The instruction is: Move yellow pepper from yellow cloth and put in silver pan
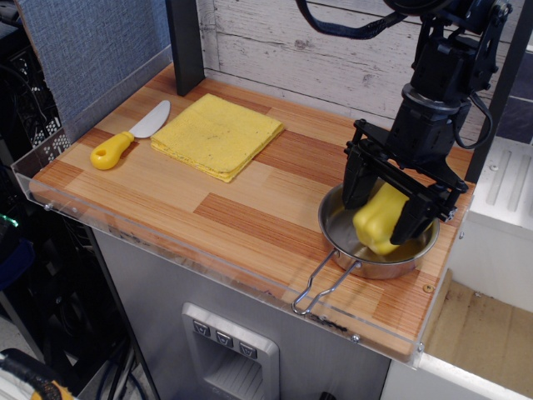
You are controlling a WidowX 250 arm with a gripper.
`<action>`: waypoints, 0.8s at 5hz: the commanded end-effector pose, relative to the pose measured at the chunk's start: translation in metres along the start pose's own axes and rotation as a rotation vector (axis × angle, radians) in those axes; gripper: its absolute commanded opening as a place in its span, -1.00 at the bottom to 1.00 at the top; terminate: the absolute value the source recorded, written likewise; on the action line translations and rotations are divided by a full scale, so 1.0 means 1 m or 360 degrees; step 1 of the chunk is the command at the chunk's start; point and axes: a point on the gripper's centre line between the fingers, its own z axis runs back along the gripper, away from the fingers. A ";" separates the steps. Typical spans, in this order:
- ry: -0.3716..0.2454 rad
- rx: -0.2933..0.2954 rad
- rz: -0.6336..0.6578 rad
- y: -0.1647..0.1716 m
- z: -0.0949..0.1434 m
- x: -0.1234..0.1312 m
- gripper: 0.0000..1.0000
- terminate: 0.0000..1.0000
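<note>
The yellow pepper (379, 219) is between the black fingers of my gripper (383, 210), which is letting go of it. The pepper is low inside the silver pan (341, 218) at the right end of the wooden board, at or just above the pan's floor; I cannot tell whether it touches. The pan's wire loop handle (321, 286) points toward the board's front edge. The yellow cloth (216, 135) lies flat at the back left of the board with nothing on it, far to the left of the gripper.
A toy knife with a yellow handle (125, 139) lies left of the cloth. A dark post (185, 42) stands behind the cloth. A clear plastic lip (166, 242) rims the board's front edge. A white shelf (508, 192) is to the right.
</note>
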 end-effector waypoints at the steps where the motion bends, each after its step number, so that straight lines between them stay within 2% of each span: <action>1: -0.0275 0.0194 -0.0018 -0.002 0.050 -0.012 1.00 -1.00; 2: -0.0397 0.0242 0.0126 0.010 0.077 -0.031 1.00 -1.00; 3: -0.0410 0.0147 0.0310 0.033 0.077 -0.043 1.00 -1.00; 4: -0.0360 0.0030 0.0447 0.054 0.067 -0.049 1.00 -1.00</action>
